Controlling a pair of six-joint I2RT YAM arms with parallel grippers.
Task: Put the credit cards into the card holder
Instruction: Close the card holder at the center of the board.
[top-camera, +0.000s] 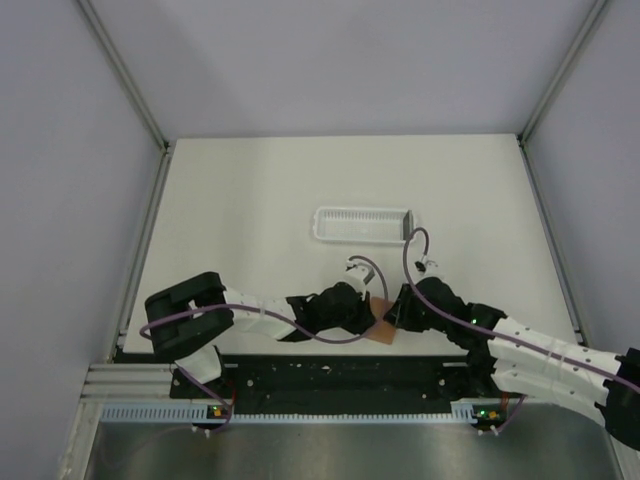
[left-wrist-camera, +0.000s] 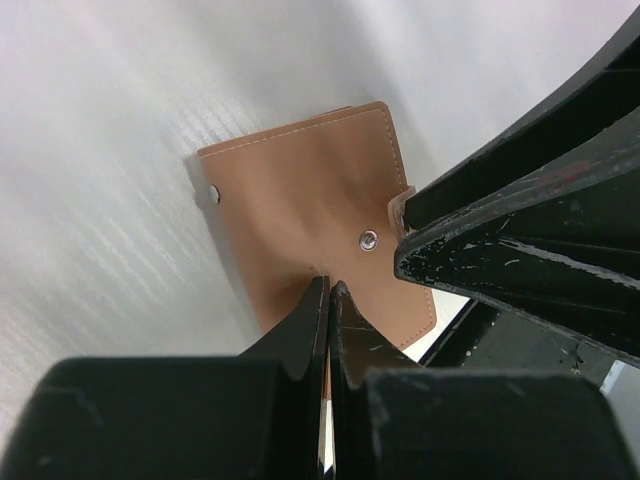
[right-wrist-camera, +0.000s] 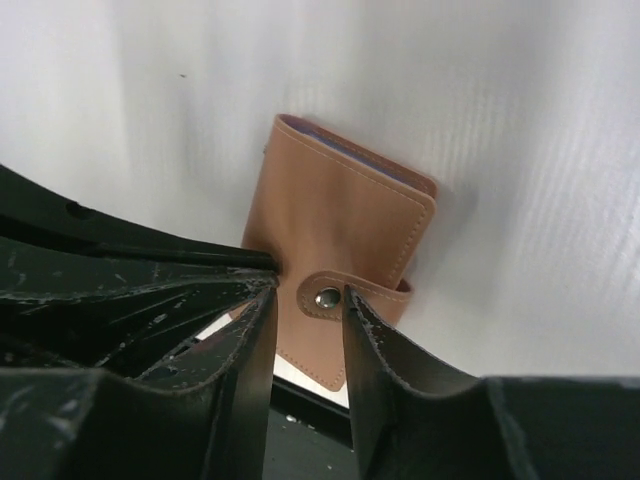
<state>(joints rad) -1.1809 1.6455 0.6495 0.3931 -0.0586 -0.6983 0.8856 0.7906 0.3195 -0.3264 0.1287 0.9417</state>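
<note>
White table (top-camera: 250, 200) is carrying the unsnapped holder (right-wrist-camera: 340, 220) at its near edge, no cards showing. Left gripper (left-wrist-camera: 328, 290) is resting on it, jaws together, while the right gripper (right-wrist-camera: 310, 292) is straddling the strap (right-wrist-camera: 350, 298), jaws slightly apart. Looks like it's finishing up, so next it's pressing the snap shut.

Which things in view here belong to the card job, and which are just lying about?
Job: wallet, shut but not snapped; left gripper, closed, at its near edge; right gripper, open, fingers either side of the snap. No cards in view.
Lying about: white tray, further back.
</note>
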